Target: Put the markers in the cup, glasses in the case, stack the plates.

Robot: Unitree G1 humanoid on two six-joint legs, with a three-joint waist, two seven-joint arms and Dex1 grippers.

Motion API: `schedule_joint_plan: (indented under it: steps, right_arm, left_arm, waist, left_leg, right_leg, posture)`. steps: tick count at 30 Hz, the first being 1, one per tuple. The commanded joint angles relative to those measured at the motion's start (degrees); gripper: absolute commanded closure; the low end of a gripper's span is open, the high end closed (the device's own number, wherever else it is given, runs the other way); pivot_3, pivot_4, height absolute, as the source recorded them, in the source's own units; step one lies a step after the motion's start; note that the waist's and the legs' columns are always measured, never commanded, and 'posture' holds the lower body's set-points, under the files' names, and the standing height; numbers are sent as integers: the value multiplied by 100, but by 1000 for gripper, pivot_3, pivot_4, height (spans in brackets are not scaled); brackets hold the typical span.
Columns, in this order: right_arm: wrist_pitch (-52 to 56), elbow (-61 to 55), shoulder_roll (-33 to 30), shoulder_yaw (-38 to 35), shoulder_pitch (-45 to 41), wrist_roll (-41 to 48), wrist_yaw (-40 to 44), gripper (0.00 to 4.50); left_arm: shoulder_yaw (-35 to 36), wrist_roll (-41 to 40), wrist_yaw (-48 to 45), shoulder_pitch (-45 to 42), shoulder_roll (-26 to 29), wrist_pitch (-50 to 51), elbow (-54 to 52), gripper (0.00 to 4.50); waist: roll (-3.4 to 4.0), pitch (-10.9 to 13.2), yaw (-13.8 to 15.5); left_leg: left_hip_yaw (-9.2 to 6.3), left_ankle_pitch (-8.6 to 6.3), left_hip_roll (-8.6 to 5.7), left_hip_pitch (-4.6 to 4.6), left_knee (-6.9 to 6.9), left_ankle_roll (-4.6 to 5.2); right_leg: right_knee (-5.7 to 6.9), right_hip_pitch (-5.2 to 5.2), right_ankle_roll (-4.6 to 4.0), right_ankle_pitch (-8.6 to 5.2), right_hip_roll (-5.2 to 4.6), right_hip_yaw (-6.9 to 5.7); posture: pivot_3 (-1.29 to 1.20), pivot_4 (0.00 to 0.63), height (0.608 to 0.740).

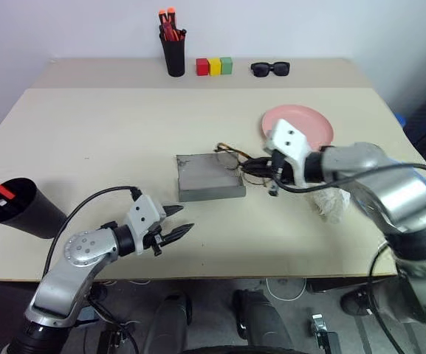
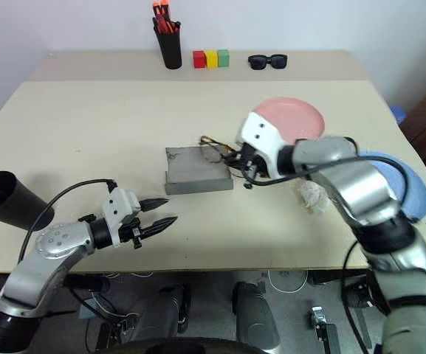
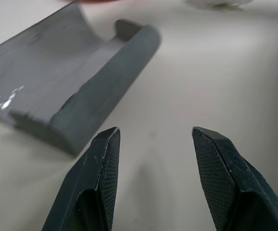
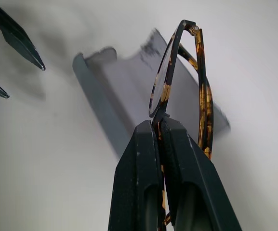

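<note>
My left gripper [image 1: 177, 223] sits nearest the camera, low over the front of the table [image 1: 87, 133]. Its fingers stand partly apart and hold nothing. The left wrist view shows bare tabletop between them, with the case [image 3: 76, 86] just ahead.

My right gripper [image 4: 162, 126] is clamped tight on the glasses [image 4: 177, 82], gripping the frame at the edge of one lens. The spectacles are lifted off the table and hang just above the right end of the open grey case [image 1: 209, 177]. They are not yet inside it.

Markers: the black cup [image 1: 21, 206] stands at the table's left front edge, with a red-ended marker [image 1: 2, 192] standing in it. I cannot tell whether a second marker is inside. I see no loose marker on the table.

Plates: the pink plate [image 1: 301, 124] lies flat beyond my right arm. The light blue plate [image 2: 401, 184] sits at the right edge, well apart from the pink one and partly hidden by my arm. Stacking is not done.

Judgement: markers apparently complete or nearly so; glasses step in hand, with lowering and release outstanding; plates outstanding.

A crumpled white wad [image 1: 331, 203] lies under my right forearm.
</note>
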Motion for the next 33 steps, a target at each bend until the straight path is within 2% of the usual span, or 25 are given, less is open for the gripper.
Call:
schedule_joint_plan:
  steps: [1, 4, 8, 14, 17, 22, 26, 29, 32, 33]
  right_arm:
    - [-1248, 1362, 498, 470, -673, -607, 811, 4473]
    - [-2042, 2516, 941, 657, -1070, -912, 1353, 4473]
    - [-2677, 3508, 1361, 676, -1366, -1098, 2040, 4473]
    - [-3145, 4454, 1735, 585, -1589, -1384, 2613, 4473]
    - [-3203, 4513, 1777, 487, -1586, -1383, 2822, 3558]
    - [-3305, 4477, 1857, 148, -1583, -1467, 2294, 1229]
    - [-3147, 3951, 1737, -220, -1421, -1412, 1915, 1229]
    - [-2885, 2714, 1401, -445, -716, -1474, 1519, 1192]
    - [-2344, 1494, 1157, -599, 29, -1444, 1189, 1192]
    - [-2054, 949, 1062, -691, 401, -1389, 1038, 1192]
  left_arm:
    - [196, -9, 65, 96, 60, -108, -163, 2097]
    - [279, -4, 144, 212, 71, -97, -264, 2097]
    - [343, -8, 185, 389, 77, -125, -372, 2097]
    - [323, 53, 191, 467, 72, -267, -267, 2097]
    - [320, 51, 181, 468, 79, -327, -213, 2097]
    - [328, 33, 215, 403, 62, -340, -102, 2097]
    - [607, -407, 521, 54, -165, 193, -16, 2097]
    - [818, -535, 1067, -642, -417, 783, 208, 2965]
    - [799, -300, 1652, -1370, -599, 1198, 529, 4344]
    - [829, -308, 1969, -1842, -769, 1504, 808, 4344]
  waist:
    - [0, 0, -16]
    - [1, 1, -18]
    - [3, 2, 0]
    - [4, 2, -10]
    - [4, 3, -13]
    - [7, 3, -12]
    - [7, 4, 2]
    - [5, 2, 53]
    - [3, 1, 38]
    - [5, 2, 52]
  left_leg:
    - [2, 0, 0, 0, 0, 0]
    - [0, 0, 0, 1, 0, 0]
    - [-1, 0, -1, 0, -2, 0]
    - [-3, 0, -1, 2, -1, 0]
    - [-2, 0, -1, 2, -2, -1]
    - [-3, 0, -1, 3, -2, -1]
    - [-2, 0, -3, 3, -2, -1]
    - [-13, 1, -5, 2, 1, -1]
    - [-27, 1, -11, 2, 2, -1]
    - [-22, 1, -14, 3, 1, -1]
  right_leg:
    - [1, -2, 1, 1, 0, 1]
    - [7, -3, 1, 2, 1, 0]
    - [9, -5, 3, 4, -2, -1]
    - [13, -5, 0, 4, -2, -1]
    - [13, -5, 0, 4, -3, -1]
    - [15, -6, 0, 5, -2, -1]
    - [15, -7, 0, 5, -4, -1]
    - [20, -5, 16, 14, -4, -6]
    - [18, 6, 25, 18, -6, -16]
    - [16, 6, 26, 19, -7, -14]
  posture:
    - [0, 150, 740]
    - [0, 150, 740]
    - [0, 150, 740]
    - [0, 150, 740]
    - [0, 150, 740]
    - [0, 150, 740]
    - [0, 150, 740]
    - [0, 150, 740]
    - [0, 150, 740]
    - [0, 150, 740]
